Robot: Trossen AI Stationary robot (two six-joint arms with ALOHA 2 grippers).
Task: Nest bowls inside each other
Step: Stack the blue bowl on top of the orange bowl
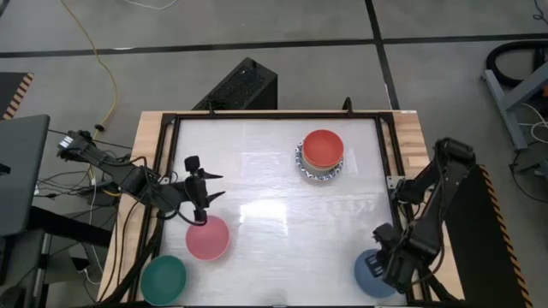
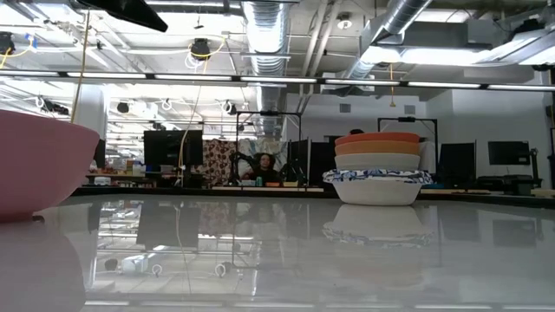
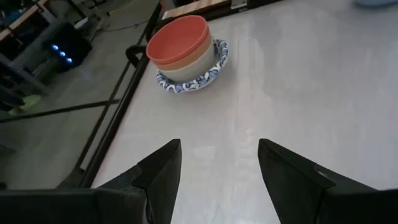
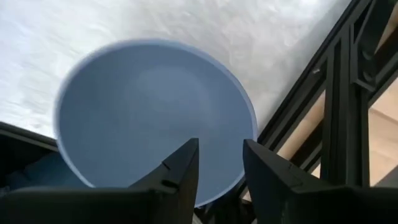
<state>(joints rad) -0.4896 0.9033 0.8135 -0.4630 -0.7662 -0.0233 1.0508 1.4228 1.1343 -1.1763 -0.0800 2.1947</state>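
**Glossy worktop, bowls at edges**

Your white worktop is bare mid-surface. Bowl stack sits far-centre; pink bowl, green bowl near-left. Left tool open, empty. Right tool parted over blue bowl at near-right edge.

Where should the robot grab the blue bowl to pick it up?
Best on its rim. The blue bowl sits upright and open-side up near the table's front right corner, so the thin edge is easy to pinch, one finger inside and one outside. The right tool hangs just above that rim, open, so coming straight down from above looks simplest.
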